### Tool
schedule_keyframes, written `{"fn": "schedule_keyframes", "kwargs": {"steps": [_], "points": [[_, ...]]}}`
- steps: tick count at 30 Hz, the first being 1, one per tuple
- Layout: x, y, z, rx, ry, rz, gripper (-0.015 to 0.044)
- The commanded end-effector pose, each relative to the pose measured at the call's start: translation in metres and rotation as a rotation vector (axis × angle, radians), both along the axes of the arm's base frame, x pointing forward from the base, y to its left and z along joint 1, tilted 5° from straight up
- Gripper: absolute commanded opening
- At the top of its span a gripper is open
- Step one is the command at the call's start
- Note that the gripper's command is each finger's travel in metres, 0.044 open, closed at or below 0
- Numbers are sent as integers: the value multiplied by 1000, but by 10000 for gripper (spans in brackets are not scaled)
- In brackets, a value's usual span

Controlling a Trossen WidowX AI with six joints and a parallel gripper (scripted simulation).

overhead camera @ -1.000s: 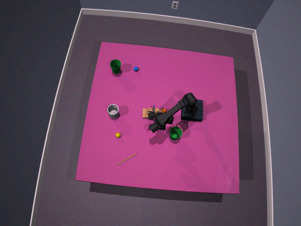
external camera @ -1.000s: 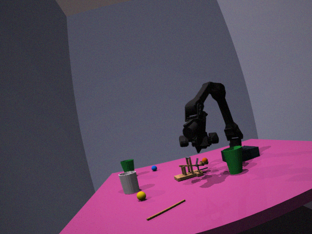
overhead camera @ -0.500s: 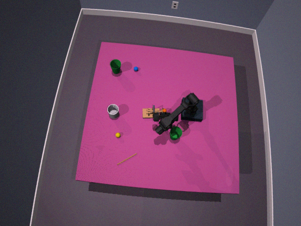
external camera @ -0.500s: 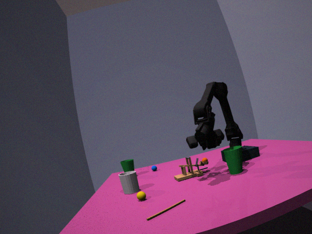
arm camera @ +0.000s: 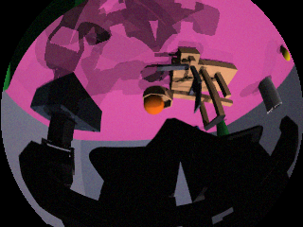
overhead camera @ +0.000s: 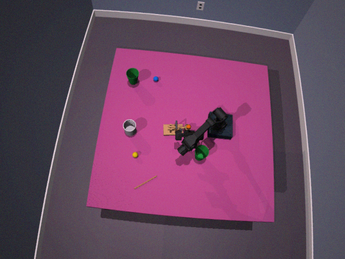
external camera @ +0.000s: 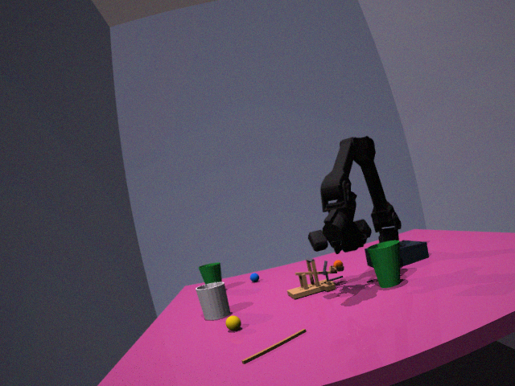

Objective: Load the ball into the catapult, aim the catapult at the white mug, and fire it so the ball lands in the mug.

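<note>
The orange ball [overhead camera: 188, 126] [external camera: 338, 264] [arm camera: 153, 105] sits in the cup at the end of the catapult's throwing arm. The wooden catapult [overhead camera: 166, 130] [external camera: 299, 291] [arm camera: 226, 71] stands on the table, with its cup end toward the robot base and its other end roughly toward the mug. The white mug [overhead camera: 130, 129] [external camera: 214, 301] [arm camera: 270, 94] stands upright, apart from the catapult, on the left in the top view. My gripper [external camera: 337, 252] [arm camera: 170, 122] is shut and empty, above the cup end of the catapult. In the top view the arm hides its fingertips.
A green cup [overhead camera: 201, 152] [external camera: 385, 265] stands close beside the arm, near the robot base [overhead camera: 227, 130]. Another green cup [overhead camera: 132, 74] and a blue ball [overhead camera: 155, 79] are at the far left. A yellow ball [overhead camera: 135, 154] and a thin stick [overhead camera: 145, 182] lie on the mug's near side.
</note>
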State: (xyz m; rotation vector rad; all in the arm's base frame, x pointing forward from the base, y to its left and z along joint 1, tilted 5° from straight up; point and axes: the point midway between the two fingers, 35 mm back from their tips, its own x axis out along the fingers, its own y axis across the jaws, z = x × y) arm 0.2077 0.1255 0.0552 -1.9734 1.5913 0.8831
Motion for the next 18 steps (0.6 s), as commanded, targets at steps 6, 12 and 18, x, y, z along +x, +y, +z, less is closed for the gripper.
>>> {"fn": "schedule_keyframes", "kwargs": {"steps": [6,12,18], "points": [[-2,-2,-18,-17,14,4,0],[-3,-2,-28,-17,14,4,0],[-3,-2,-38,-17,14,4,0]]}}
